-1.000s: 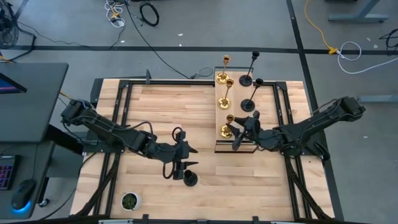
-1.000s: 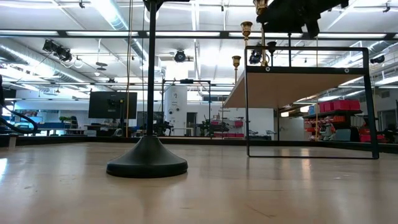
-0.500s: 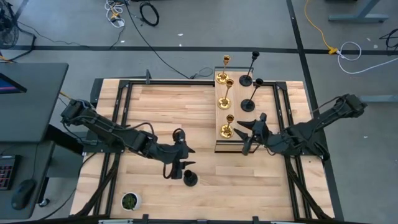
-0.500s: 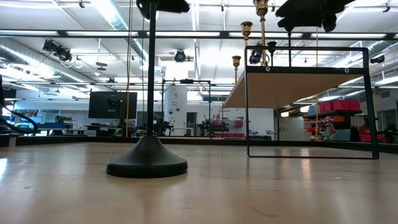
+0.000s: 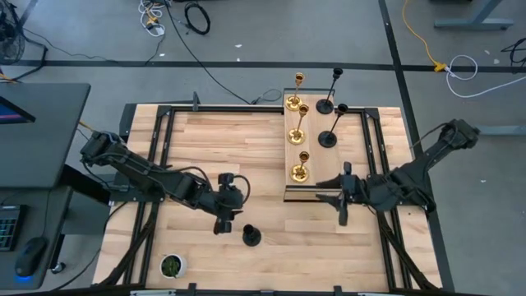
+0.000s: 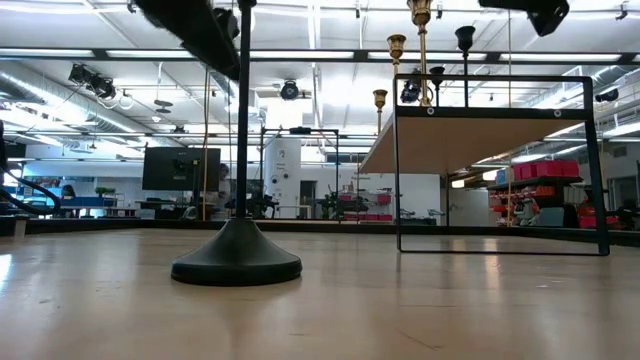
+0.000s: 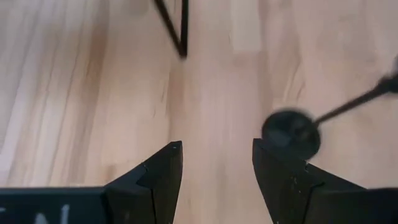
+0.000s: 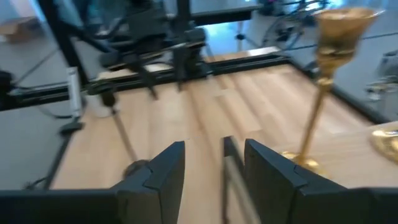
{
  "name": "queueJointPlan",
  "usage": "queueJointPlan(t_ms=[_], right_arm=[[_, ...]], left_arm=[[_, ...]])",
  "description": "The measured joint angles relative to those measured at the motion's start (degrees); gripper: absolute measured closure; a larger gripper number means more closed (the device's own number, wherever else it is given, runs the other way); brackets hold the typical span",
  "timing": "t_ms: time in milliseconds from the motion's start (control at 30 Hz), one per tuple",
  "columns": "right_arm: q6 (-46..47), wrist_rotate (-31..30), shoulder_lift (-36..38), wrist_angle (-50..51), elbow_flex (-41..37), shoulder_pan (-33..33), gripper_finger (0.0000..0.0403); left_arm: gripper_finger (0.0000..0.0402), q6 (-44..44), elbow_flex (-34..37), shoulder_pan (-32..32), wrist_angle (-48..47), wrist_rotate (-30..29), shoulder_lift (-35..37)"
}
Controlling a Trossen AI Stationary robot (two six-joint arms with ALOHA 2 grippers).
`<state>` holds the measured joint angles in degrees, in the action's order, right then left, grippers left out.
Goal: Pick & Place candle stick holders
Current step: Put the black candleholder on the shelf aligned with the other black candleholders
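One matte black candlestick [image 5: 251,237] stands upright on its round base [image 6: 236,263] on the wooden table, touched by nothing. Three gold candlesticks [image 5: 299,168] and two black ones [image 5: 329,136] stand on a raised shelf [image 5: 316,191] at the far right. My left gripper [image 5: 222,214] hangs open above the table, left of the lone black candlestick [image 7: 291,133], pointing down. My right gripper [image 5: 325,191] is open and empty near the shelf's near end. It points toward the table's left, beside the nearest gold candlestick [image 8: 328,68].
The shelf stands on thin black legs [image 6: 400,165]; one leg shows in the left wrist view [image 7: 181,28]. A small green plant pot [image 5: 172,265] sits at the near left corner. Bare wood lies between the arms [image 5: 246,144].
My left gripper has drawn back toward the table's left edge, away from the lone black candlestick, which stays upright where it was. My right gripper has moved from beside the nearest gold candlestick toward the near right and has turned; the gold candlestick stays on the shelf.
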<state>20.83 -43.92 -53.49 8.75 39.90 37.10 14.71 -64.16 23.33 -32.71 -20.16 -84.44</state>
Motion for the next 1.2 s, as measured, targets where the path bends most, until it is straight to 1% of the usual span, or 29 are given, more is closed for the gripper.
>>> queueJointPlan(t_ms=[67, 233, 333, 433, 533, 667, 733, 867, 1033, 1200], right_arm=[[1.38, 1.42, 0.0, -0.01, 0.0, 1.04, 0.0236], [4.41, 5.92, 0.0, -0.07, 0.0, 3.48, 0.0236], [5.36, 9.98, -0.2, -0.15, 0.0, 5.02, 0.0237], [5.97, 12.37, -0.57, -0.43, 0.0, 6.44, 0.0236], [7.65, 14.05, -0.83, -1.3, 0.09, 7.65, 0.0237], [7.79, 14.4, -1.12, -3.84, 0.09, 9.11, 0.0237], [7.27, 14.41, -1.48, -6.16, 0.09, 9.84, 0.0236], [6.65, 14.42, -2.5, -7.4, 0.09, 11.45, 0.0237], [6.58, 14.41, -4.87, -7.9, 0.09, 12.7, 0.0237], [7.15, 14.41, -6.71, -7.87, 0.09, 12.81, 0.0237]], left_arm=[[0.0207, 1.75, 0.0, 0.0, -1.18, 0.9, 0.0], [0.0207, 4.25, 0.0, 1.64, 2.67, 7.57, 0.0], [0.0207, 4.19, -0.02, 4.04, 4.0, 7.77, -0.31], [0.0207, 4.43, -0.02, 6.5, 4.13, 6.02, -1.48], [0.0207, 6.09, -0.02, 8.37, 5.59, 1.56, -3.85], [0.0207, 8.7, -0.02, 9.37, 8.47, -3.6, -7.53], [0.0207, 9.18, -0.02, 9.44, 9.93, -4.34, -9.25], [0.0207, 9.93, -0.02, 9.68, 14.63, -4.88, -12.28], [0.0207, 9.8, -0.02, 10.51, 19.15, -8.37, -15.03], [0.021, 10.53, -0.02, 11.08, 19.43, -11.25, -15.8]])
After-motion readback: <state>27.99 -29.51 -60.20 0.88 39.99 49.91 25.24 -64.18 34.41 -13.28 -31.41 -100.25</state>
